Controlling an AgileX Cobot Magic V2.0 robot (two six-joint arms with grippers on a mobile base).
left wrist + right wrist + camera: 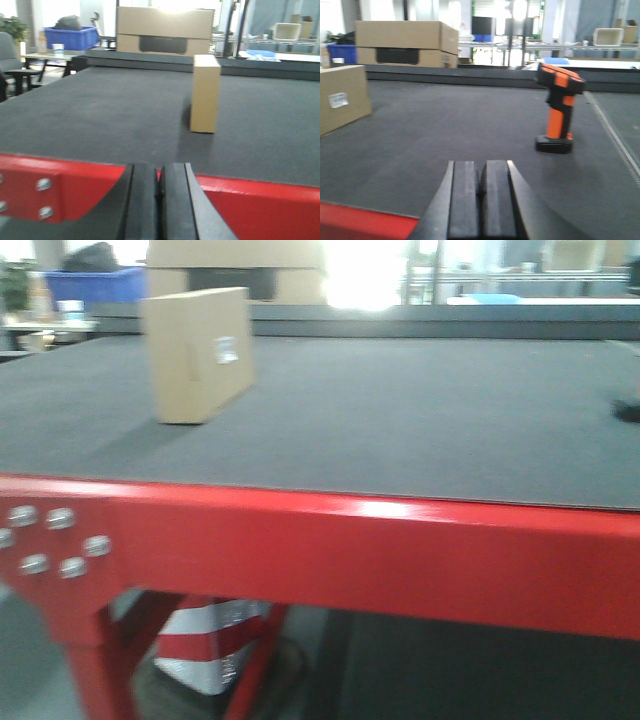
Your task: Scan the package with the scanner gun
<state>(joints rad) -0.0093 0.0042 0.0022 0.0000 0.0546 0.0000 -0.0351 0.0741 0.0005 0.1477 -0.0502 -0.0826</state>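
Package [198,355] on grey mat [420,420], red frame [350,550]

From where I stand I count one package [198,355], one scanner gun [559,107] and one table [400,430]. There are two big cartons [405,42], one blue bin [70,37] and one striped cone [210,640]. I count two grippers: the left gripper [159,200] and the right gripper [481,200].

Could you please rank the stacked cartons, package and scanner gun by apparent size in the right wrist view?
Largest: stacked cartons.
Next: package, partly cropped by the frame edge.
Smallest: scanner gun.
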